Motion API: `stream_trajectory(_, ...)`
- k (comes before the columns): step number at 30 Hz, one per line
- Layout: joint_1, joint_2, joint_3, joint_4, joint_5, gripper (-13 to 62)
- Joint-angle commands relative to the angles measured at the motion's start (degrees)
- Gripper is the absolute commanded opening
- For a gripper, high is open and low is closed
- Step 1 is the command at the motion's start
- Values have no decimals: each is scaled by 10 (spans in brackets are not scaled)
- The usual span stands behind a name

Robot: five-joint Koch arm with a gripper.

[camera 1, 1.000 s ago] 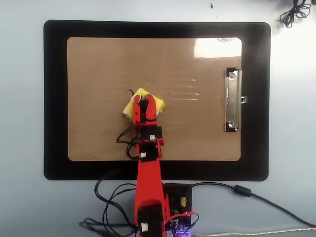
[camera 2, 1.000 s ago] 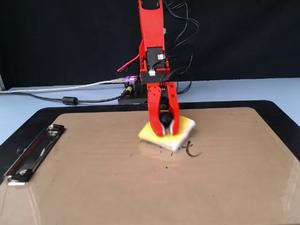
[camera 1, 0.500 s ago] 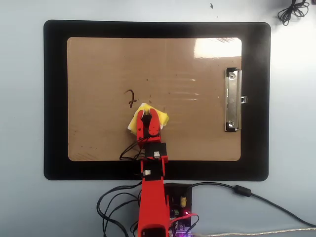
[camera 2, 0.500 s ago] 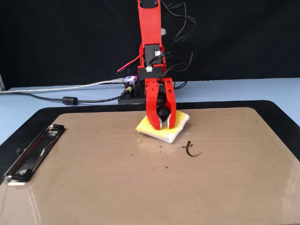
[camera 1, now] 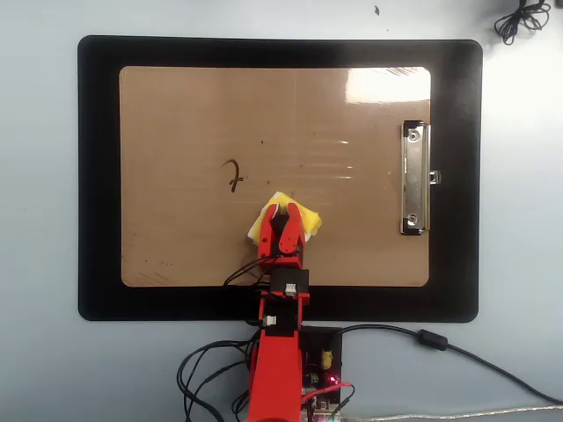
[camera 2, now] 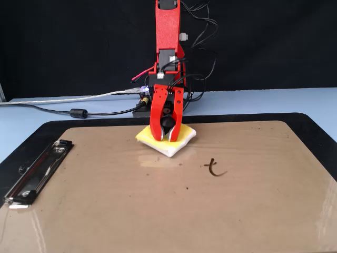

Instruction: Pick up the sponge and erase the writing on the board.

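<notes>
Brown board (camera 1: pixel 176 105) on a black mat (camera 1: pixel 97 176).
Red gripper (camera 2: pixel 165 138) squeezes the yellow sponge (camera 2: pixel 185 139) (one letter (camera 2: pixel 212 168) left beside it).

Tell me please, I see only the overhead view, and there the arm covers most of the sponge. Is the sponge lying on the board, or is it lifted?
Observer: In the fixed view the sponge lies flat on the board; its white underside touches the surface.
Operator: What exactly do the jaws hold?
Observer: The gripper is closed on a black round knob on top of the sponge, one jaw on each side of it.
Operator: How does the arm stand above it?
Observer: The arm rises almost vertically from the gripper and leaves the top of the picture.
</notes>
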State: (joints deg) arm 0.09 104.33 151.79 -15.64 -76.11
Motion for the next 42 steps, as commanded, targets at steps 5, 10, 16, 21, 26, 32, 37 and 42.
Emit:
stream_trajectory(5, 4, -222, -204, -24, 4, -82)
stream_trajectory(10, -2, -8, -5, -24, -1, -82)
stream_trajectory(16, 58, 9, 7, -22, 22, -82)
stream_trajectory(21, 83, -188, -158, -37, 29, -82)
stream_trajectory(26, 65, -106, -53, -47, 23, -82)
stream_trajectory(32, -112, -153, -156, -42, -37, -81)
stream_trajectory(37, -192, -347, -348, -43, -127, -82)
stream_trajectory(42, -214, -215, -206, -39, -158, -81)
